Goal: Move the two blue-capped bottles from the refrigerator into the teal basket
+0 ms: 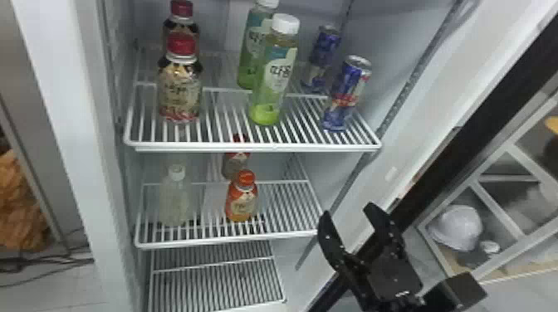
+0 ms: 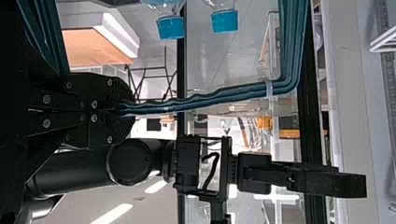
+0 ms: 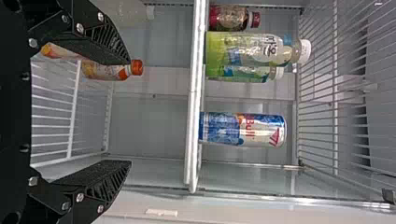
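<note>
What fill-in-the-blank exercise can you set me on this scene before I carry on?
The left gripper is closed on the ____ basket.
The left wrist view shows two bottles with ____ caps.
The right gripper is ____, holding nothing.
The cans stand to the robot's ____ of the green bottles.

teal; blue; open; right

The teal basket point(image 2: 292, 46) was of smooth plastic, slightly shiny. The blue-capped bottles point(image 2: 224, 21) looked of clear, glossy plastic. The front drink can point(image 1: 348, 93) was shiny metal. The right gripper point(image 1: 348, 210) had matt fingers with rough inner faces.
</note>
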`<action>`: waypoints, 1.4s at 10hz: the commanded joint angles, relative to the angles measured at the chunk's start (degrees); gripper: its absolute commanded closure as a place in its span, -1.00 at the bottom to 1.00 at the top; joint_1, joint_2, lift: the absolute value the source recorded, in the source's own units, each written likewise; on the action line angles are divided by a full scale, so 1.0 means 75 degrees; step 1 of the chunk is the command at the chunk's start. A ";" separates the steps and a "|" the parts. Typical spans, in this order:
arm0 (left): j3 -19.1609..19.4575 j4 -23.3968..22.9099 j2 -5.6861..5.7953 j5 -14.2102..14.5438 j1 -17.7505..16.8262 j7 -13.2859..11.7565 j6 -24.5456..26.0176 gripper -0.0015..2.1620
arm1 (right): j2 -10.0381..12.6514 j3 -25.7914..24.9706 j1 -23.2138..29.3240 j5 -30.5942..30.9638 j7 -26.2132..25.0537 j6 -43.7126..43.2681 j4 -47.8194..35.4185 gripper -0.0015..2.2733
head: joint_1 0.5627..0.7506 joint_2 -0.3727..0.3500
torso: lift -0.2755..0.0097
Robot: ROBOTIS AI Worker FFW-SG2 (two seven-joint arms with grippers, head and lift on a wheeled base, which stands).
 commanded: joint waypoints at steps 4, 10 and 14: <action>-0.0014 0.0000 -0.0012 -0.0001 -0.0012 -0.0011 -0.0001 0.10 | -0.0131 0.0301 -0.0278 -0.0044 -0.0229 -0.0240 0.0356 -0.75 | 0.41 -0.94 | -0.02; -0.0061 0.0000 0.0000 0.0022 -0.0049 -0.0023 -0.0001 0.10 | -0.0084 0.0312 -0.0334 -0.0044 -0.0381 -0.0240 0.0412 -0.75 | 0.41 -0.94 | -0.02; -0.0061 -0.0018 -0.0023 0.0046 -0.0049 -0.0023 0.0017 0.10 | -0.0072 0.0324 -0.0484 -0.0056 -0.0592 -0.0240 0.0450 -0.75 | 0.41 -0.94 | -0.02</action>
